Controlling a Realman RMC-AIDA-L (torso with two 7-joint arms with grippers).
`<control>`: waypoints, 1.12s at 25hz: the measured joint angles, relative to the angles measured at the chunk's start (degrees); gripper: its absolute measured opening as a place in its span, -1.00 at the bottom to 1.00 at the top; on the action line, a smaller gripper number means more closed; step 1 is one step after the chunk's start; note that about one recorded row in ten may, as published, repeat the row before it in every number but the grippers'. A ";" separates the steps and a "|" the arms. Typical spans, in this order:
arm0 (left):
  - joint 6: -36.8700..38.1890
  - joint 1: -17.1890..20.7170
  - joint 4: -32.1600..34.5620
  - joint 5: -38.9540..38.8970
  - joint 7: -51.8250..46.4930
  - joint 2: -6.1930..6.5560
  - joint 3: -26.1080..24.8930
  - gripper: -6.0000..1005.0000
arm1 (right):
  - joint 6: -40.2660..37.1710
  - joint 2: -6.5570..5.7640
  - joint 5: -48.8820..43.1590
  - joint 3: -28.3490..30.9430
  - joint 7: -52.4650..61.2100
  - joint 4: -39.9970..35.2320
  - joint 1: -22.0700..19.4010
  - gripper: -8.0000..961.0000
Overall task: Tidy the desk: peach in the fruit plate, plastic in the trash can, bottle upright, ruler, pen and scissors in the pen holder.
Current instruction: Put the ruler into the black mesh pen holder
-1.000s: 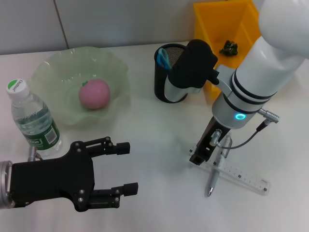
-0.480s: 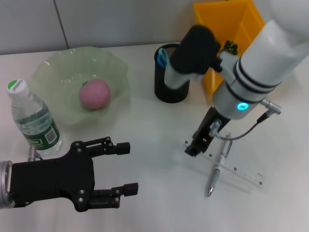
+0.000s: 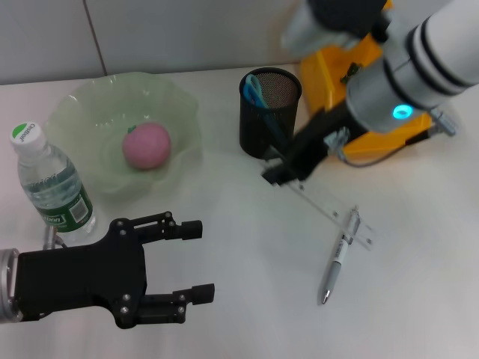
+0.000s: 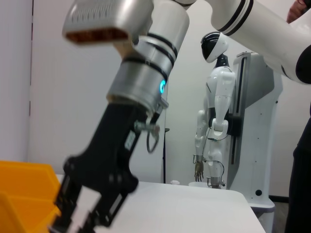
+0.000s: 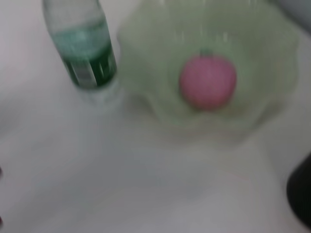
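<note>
Ruler, clear plastic, now hangs by one end from the right gripper, which is clenched on it just beside the pen holder; its far end trails down toward the pen. A second ago it lay flat on the desk with the pen across it, well away from the holder, and the gripper was down on it. So the pick has worked and the carry is under way; what remains, I judge, is tipping the ruler upright and lowering it through the holder's rim. The pen has not moved and lies farther from the holder than the ruler does. Scissors with blue handles already stand inside the holder. The peach sits in the green fruit plate, and the bottle stands upright to the left of that plate. The left gripper hovers idle, well apart from the holder, its fingers released.

The desk is plain white. Behind it, the left wrist view shows a white humanoid robot standing in the room.
</note>
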 joint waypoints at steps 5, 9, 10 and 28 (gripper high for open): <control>0.45 -0.03 0.00 -0.04 0.00 0.00 -0.52 0.57 | 2.11 -0.01 8.34 5.66 -5.18 -3.96 -2.77 -0.20; 0.67 -0.05 0.00 -0.05 -0.08 0.00 -0.65 0.57 | 3.45 -0.01 14.81 8.91 -10.06 -4.48 -4.21 -0.20; 0.67 -0.05 0.00 -0.05 -0.08 0.00 -0.65 0.57 | 3.45 -0.01 14.81 8.91 -10.06 -4.48 -4.21 -0.20; 0.96 -0.23 0.27 -0.04 -0.48 0.09 -0.86 0.57 | 19.39 -0.23 38.81 23.75 -33.34 9.18 -5.99 -0.20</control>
